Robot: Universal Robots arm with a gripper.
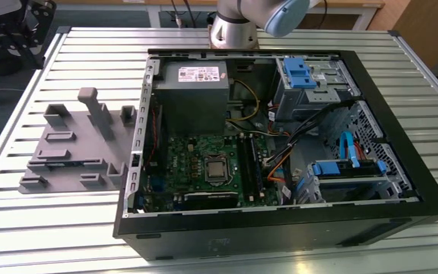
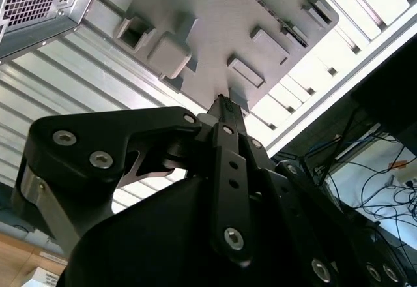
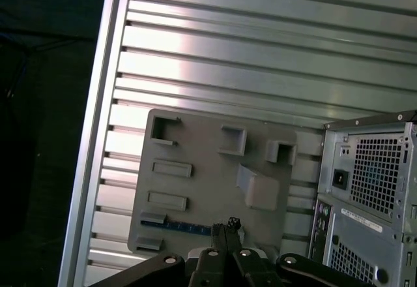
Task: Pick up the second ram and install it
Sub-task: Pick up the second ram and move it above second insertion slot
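Observation:
The second ram (image 3: 184,226) shows as a thin blue-edged strip standing in a slot of the grey fixture block (image 3: 208,176). In the exterior view the ram (image 1: 56,164) sits near the front edge of the block (image 1: 67,145), left of the computer case. My gripper (image 3: 225,226) hangs well above the block with its black fingers pressed together and nothing between them. Its tip lines up close to one end of the ram. In the second wrist view the gripper (image 2: 224,102) points down at the fixture block (image 2: 215,19).
The open black computer case (image 1: 280,222) lies on the ribbed metal table (image 1: 59,228). Inside it are the green motherboard (image 1: 196,154) with long black slots (image 1: 247,165), a grey power supply (image 1: 192,91) and blue drive brackets (image 1: 299,71). The arm's base (image 1: 232,31) stands behind the case.

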